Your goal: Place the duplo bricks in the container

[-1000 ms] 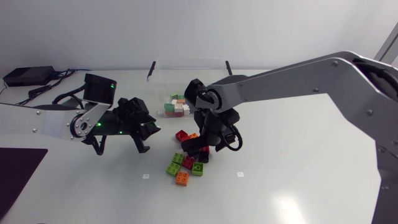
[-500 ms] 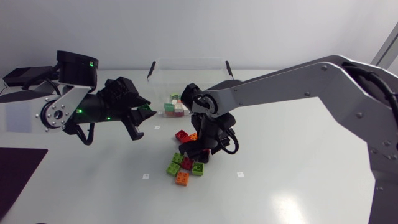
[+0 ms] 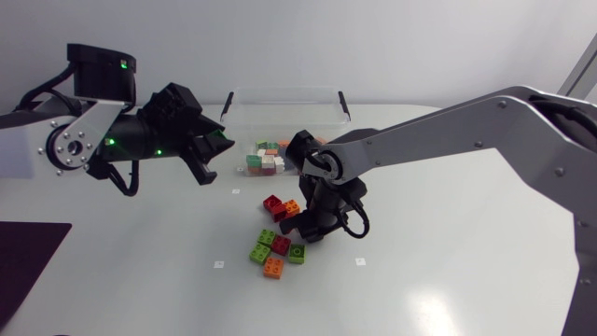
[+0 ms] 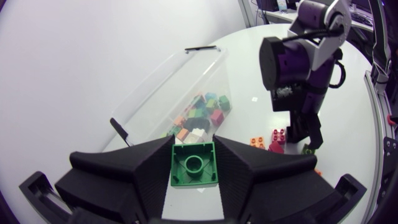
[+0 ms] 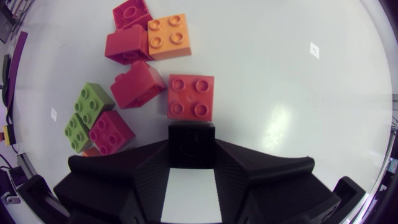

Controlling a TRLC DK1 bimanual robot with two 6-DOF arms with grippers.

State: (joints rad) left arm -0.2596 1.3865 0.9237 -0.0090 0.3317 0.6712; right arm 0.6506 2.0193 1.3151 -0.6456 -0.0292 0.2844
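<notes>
**Green brick in my left claw, my right claw down at the loose pile**

The counter [image 3: 448, 280] is plain white and faintly glossy, with a few small square marks [image 3: 218, 264] on it. A dark mat [image 3: 28, 252] lies at its near left corner.

My left claw [image 3: 213, 154] hangs above the counter, just left of the container [image 3: 280, 98]. It is clamped on a green brick [image 4: 194, 165], with one finger pressed against each side. Ahead of that claw stands the clear container with black clips. A heap of mixed bricks [image 3: 266, 161] lies inside, green, red, orange and white among them.

In front of the container, near the counter's middle, the loose bricks [image 3: 280, 245] lie in a tight cluster.

My right claw [image 3: 303, 229] is down at the right edge of that cluster. A black block [image 5: 191, 144] sits between its fingertips and touches both, so the claw grips it. I cannot tell if it is a brick.

- **Ahead of the right claw:** a red brick [image 5: 191, 96] lies flat, studs up, just beyond the black block.
- **Farther ahead:** an orange brick [image 5: 168, 36] touches two dark red bricks [image 5: 127, 31].
- **Off to one side:** a lime brick [image 5: 84, 115] lies against a magenta brick [image 5: 112, 132].
</notes>
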